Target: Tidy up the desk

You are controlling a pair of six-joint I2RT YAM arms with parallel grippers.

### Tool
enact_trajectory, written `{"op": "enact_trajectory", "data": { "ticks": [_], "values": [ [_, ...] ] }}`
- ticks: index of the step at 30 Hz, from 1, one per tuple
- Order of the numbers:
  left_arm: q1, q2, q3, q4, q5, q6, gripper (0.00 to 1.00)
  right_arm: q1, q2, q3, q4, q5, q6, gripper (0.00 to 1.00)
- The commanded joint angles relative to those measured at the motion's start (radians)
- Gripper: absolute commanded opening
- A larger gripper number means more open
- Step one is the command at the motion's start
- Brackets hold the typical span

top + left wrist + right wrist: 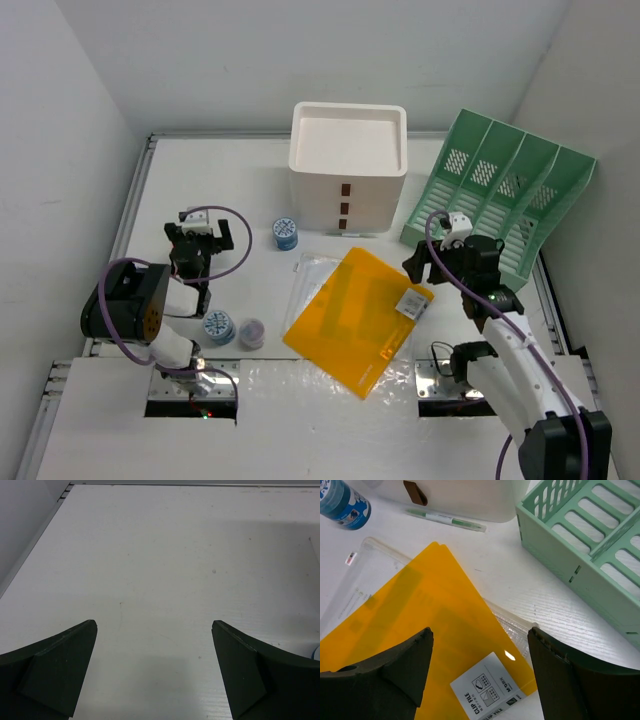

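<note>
Right gripper (480, 632), wide open and empty, hangs well above the orange folder (430, 615) and is too high to pinch its labelled corner.

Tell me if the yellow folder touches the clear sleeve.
Touching. The right wrist view shows the folder lying flat across the clear sleeve, covering most of it.
</note>
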Motion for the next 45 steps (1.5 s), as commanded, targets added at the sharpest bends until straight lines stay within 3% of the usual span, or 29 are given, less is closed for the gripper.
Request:
{"op": "enact_trajectory", "data": {
  "ticks": [1, 5, 6, 8, 9, 10, 12, 15, 18, 21, 24, 29, 35, 45],
  "values": [
    [-0.001, -0.012, 0.022, 0.054, 0.003, -0.014, 1.0, 0.012, -0.012, 0.033, 0.027, -0.017, 0.003, 0.74],
    [0.002, -0.009, 0.034, 0.037, 0.029, -0.002, 0.99, 0.09, -0.028, 0.084, 0.04, 0.049, 0.046, 0.69],
    [0.01, -0.018, 0.06, 0.012, 0.079, 0.0, 0.99, 0.16, -0.022, 0.122, 0.038, 0.134, 0.044, 0.68],
    [0.014, -0.119, 0.199, -0.348, 0.146, 0.027, 0.99, 0.239, -0.003, 0.171, 0.024, 0.24, 0.032, 0.67],
    [0.016, -0.146, 0.366, -0.487, 0.164, 0.032, 0.99, 0.306, 0.028, 0.221, 0.018, 0.336, 0.038, 0.64],
    [0.018, -0.182, 0.437, -0.675, 0.163, 0.039, 1.0, 0.342, 0.046, 0.245, 0.02, 0.381, 0.044, 0.63],
    [0.021, -0.209, 0.631, -0.837, 0.192, 0.073, 0.99, 0.446, 0.114, 0.304, 0.059, 0.467, 0.061, 0.58],
    [0.039, -0.215, 0.87, -1.386, 0.236, 0.124, 0.99, 0.605, 0.207, 0.363, 0.151, 0.645, 0.024, 0.58],
    [0.125, -0.25, 0.939, -1.648, 0.359, 0.188, 0.99, 0.661, 0.358, 0.423, 0.239, 0.73, 0.013, 0.6],
    [0.241, -0.285, 0.929, -1.774, 0.446, 0.272, 1.0, 0.663, 0.453, 0.45, 0.286, 0.785, 0.041, 0.61],
    [0.327, -0.276, 0.917, -1.85, 0.457, 0.364, 1.0, 0.66, 0.501, 0.45, 0.358, 0.848, 0.053, 0.6],
    [0.399, -0.241, 0.895, -1.893, 0.502, 0.414, 0.99, 0.66, 0.629, 0.554, 0.383, 0.824, 0.03, 0.6],
    [0.403, -0.215, 0.815, -1.795, 0.459, 0.375, 0.99, 0.657, 0.777, 0.657, 0.409, 0.85, 0.067, 0.59],
    [0.403, -0.169, 0.765, -1.746, 0.396, 0.411, 0.99, 0.649, 0.896, 0.731, 0.483, 1.049, 0.118, 0.53]
  ]
}}
